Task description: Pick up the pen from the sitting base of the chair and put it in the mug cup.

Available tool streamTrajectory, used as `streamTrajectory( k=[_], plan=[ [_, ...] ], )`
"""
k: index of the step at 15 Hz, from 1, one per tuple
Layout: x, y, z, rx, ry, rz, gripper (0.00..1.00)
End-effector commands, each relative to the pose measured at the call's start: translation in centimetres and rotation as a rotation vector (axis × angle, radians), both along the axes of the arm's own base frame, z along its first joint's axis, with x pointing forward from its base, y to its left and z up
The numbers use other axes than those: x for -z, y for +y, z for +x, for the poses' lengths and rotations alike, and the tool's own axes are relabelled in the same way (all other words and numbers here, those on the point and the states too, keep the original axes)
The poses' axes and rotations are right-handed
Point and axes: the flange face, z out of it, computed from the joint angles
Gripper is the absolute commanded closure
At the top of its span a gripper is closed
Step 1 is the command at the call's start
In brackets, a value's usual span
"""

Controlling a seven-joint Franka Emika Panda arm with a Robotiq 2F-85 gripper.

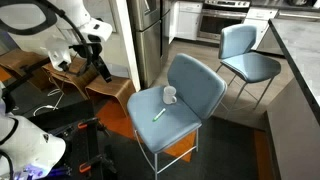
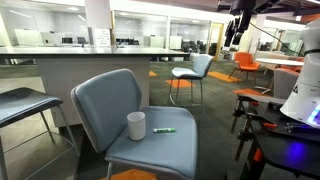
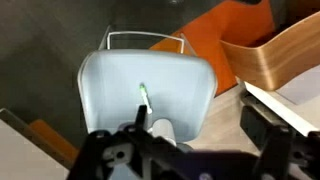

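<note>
green pen lies on the chair seat, gripper off to the side

the pen [image 1: 158, 113] lies flat on the seat of the blue-grey chair [image 1: 203, 86], near the seat's front half, touched by nothing. the mug cup [image 1: 170, 95] stands upright on the same seat just beside the pen, apart from it. in the wrist view the pen [image 3: 143, 97] shows as a short green line on the seat, and the mug is partly hidden behind the gripper. the gripper [image 1: 103, 72] hangs in the air well apart from the chair, above a brown bent-wood chair [image 1: 85, 88]. its jaws look spread and hold nothing. a second blue chair [image 1: 245, 50] stands farther back.
</note>
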Motion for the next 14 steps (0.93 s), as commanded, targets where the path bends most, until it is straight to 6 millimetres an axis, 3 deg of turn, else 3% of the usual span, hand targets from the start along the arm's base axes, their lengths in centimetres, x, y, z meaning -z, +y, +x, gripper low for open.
streamTrajectory(
  k=[1, 8, 11, 14],
  plan=[
    [-0.1, 0.0, 0.0, 0.0, 0.001, 0.0, 0.0],
    [-0.1, 0.0, 0.0, 0.0, 0.001, 0.0, 0.0],
    [1.1, 0.2, 1.8, -0.018, 0.031, -0.006, 0.0],
    [3.9, 0.5, 4.8, -0.034, 0.067, -0.013, 0.0]
  ],
)
